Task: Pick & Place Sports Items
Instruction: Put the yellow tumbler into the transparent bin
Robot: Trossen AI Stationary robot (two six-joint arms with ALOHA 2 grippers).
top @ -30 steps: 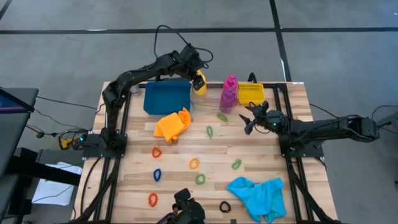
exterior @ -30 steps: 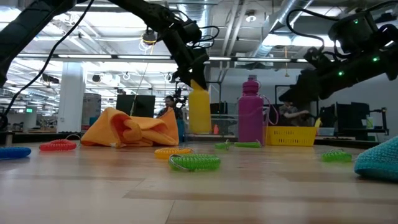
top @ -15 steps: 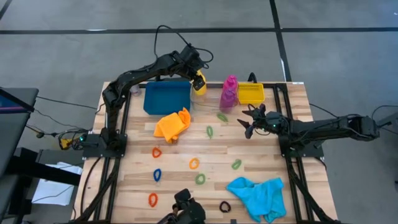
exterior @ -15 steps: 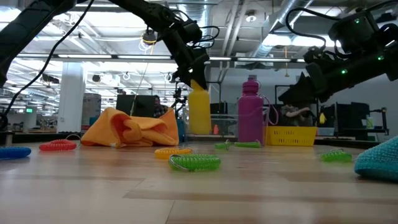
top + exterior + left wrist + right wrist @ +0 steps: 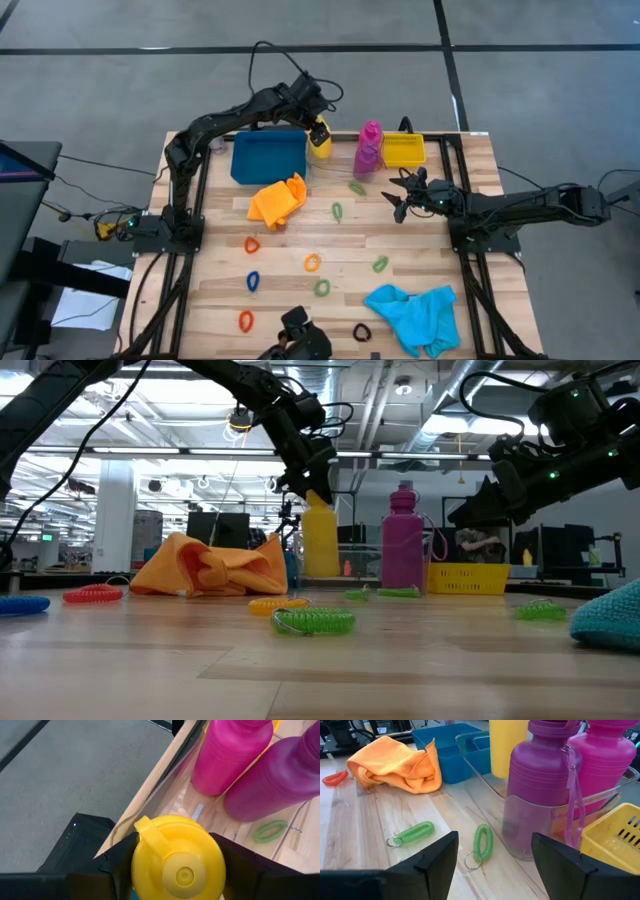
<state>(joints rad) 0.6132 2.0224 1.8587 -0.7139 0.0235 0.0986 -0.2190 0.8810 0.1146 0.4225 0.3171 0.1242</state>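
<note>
Yellow bottle [image 5: 320,137] is held up at the worktop's far edge beside the blue tray [image 5: 268,158], left gripper [image 5: 314,122] clamped on its cap. Low view: right gripper [image 5: 497,488] hovers open. Left wrist: an off-centre grip could tip it against the magenta bottle [image 5: 230,750].

blue tray [image 5: 268,158], small yellow bin [image 5: 402,151], wooden table [image 5: 290,290]

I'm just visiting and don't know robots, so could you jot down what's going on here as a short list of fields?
Left gripper: at the table's far edge, fingers on both sides of the yellow bottle
Right gripper: open, holding nothing, above the table near the green rings
Clear bin: holds the purple and magenta bottles
Orange cloth: beside the blue tray
Cyan cloth: near corner, right side
</note>
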